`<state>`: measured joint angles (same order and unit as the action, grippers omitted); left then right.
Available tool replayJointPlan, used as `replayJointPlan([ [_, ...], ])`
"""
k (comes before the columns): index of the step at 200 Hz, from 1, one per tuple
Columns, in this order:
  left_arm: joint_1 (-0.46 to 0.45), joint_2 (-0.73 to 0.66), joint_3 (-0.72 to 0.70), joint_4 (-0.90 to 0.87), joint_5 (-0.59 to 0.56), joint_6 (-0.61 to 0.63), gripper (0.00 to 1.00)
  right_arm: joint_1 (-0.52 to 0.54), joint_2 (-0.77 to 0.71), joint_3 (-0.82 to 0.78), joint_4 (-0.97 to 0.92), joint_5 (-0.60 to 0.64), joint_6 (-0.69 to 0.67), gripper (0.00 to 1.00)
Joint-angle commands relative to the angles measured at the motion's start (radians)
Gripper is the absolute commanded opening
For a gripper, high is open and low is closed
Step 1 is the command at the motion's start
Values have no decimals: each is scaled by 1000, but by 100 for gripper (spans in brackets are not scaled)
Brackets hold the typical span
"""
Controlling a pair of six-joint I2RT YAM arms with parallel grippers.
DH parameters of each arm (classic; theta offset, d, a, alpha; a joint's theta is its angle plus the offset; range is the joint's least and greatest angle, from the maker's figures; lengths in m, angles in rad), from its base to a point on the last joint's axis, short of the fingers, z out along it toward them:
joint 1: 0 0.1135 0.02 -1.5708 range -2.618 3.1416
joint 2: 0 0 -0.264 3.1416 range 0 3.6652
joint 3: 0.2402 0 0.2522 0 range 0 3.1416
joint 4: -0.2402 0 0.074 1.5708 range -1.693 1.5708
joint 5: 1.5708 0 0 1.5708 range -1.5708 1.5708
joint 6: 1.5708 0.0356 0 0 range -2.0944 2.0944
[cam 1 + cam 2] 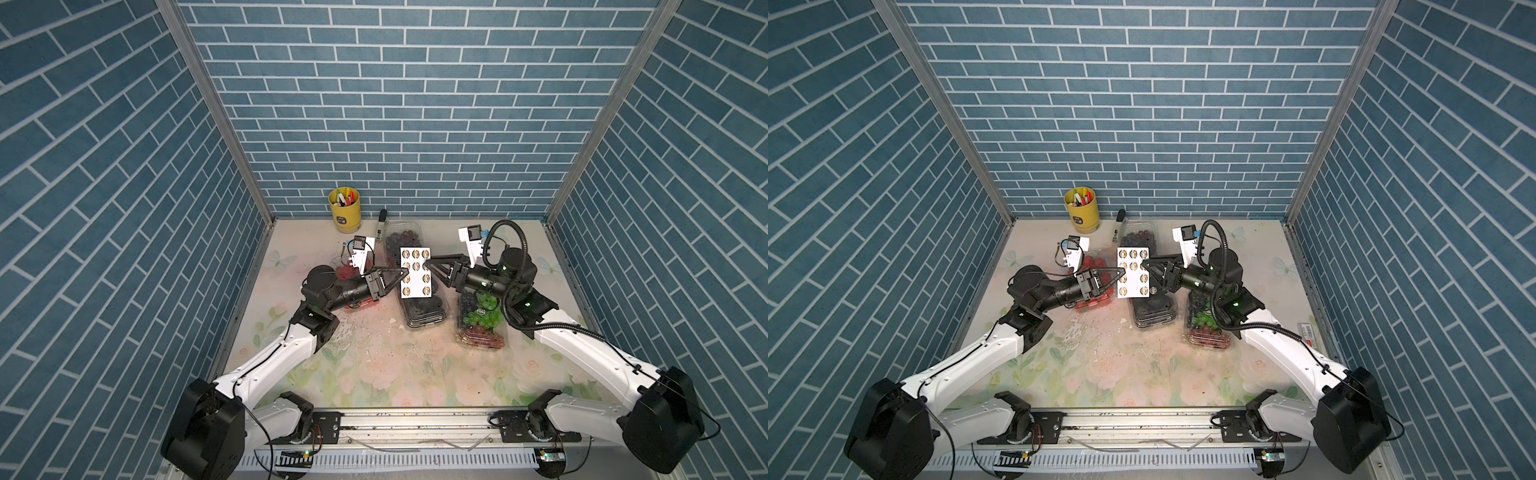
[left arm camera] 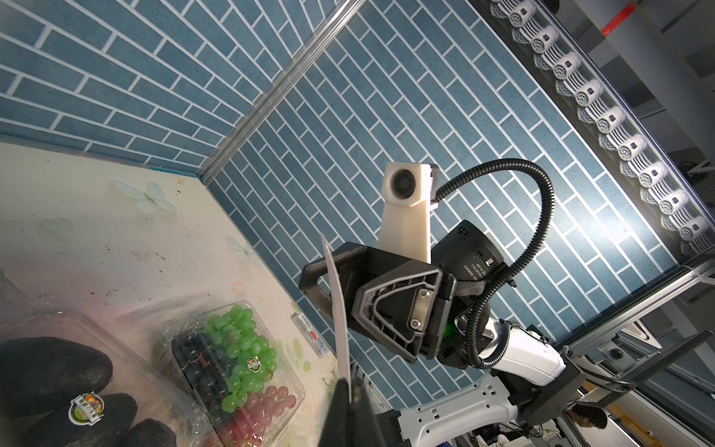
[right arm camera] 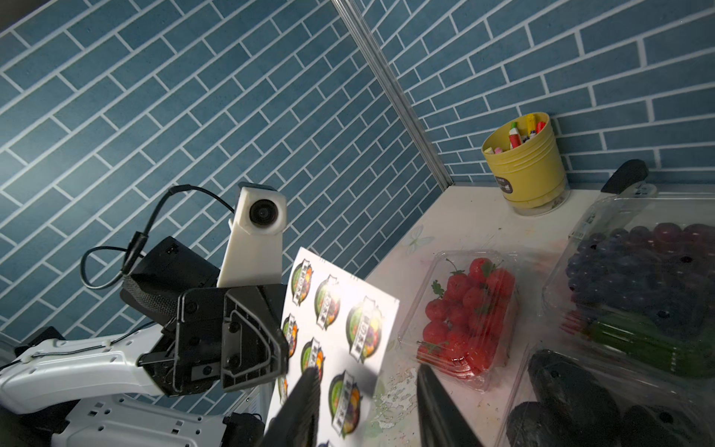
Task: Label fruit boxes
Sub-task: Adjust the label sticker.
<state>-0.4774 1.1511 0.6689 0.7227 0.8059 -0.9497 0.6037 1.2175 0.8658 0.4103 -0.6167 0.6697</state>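
Black fruit box [image 2: 46, 371] carries a round label [image 2: 86, 409] on its lid, and so does the mixed grape box [image 2: 232, 348]: two done. Strawberry box [image 3: 464, 321] and dark grape box [image 3: 638, 271] show no label: two left, by my reading. All four sit on the tabletop [image 1: 374, 365]. Left fingers [image 2: 336, 418] pinch the sticker sheet [image 1: 415, 272], held upright above the boxes. Right fingers [image 3: 301, 402] stand spread astride its free edge, not yet gripping a sticker.
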Motion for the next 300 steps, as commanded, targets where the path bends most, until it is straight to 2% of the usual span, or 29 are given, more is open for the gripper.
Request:
replayJointPlan([
  [1,-6,-5,25,42,18,18,0,-3,16,36,71,-68,66,34],
  [19,-6,-2,25,38,15,19,0,-5,20,31,94,-80,81,28],
  [76,-8,9,25,43,20,20,0,-5,66,42,190,-160,162,33],
  [121,-8,10,25,41,22,21,0,-5,91,45,237,-184,197,28],
  [153,-7,15,24,42,23,20,0,-5,98,48,266,-190,215,24],
  [164,-8,15,25,41,22,21,0,-5,104,48,280,-197,226,19],
  [237,-7,16,26,34,19,25,0,-5,129,58,299,-231,251,11],
  [255,-9,15,25,33,18,26,0,-5,128,57,299,-234,252,0],
  [268,-8,15,24,25,16,32,0,-5,128,57,300,-241,253,0],
  [281,-7,12,25,7,12,45,15,-5,123,58,295,-238,255,0],
  [300,-8,4,25,-36,11,75,23,-5,116,58,292,-230,255,0],
])
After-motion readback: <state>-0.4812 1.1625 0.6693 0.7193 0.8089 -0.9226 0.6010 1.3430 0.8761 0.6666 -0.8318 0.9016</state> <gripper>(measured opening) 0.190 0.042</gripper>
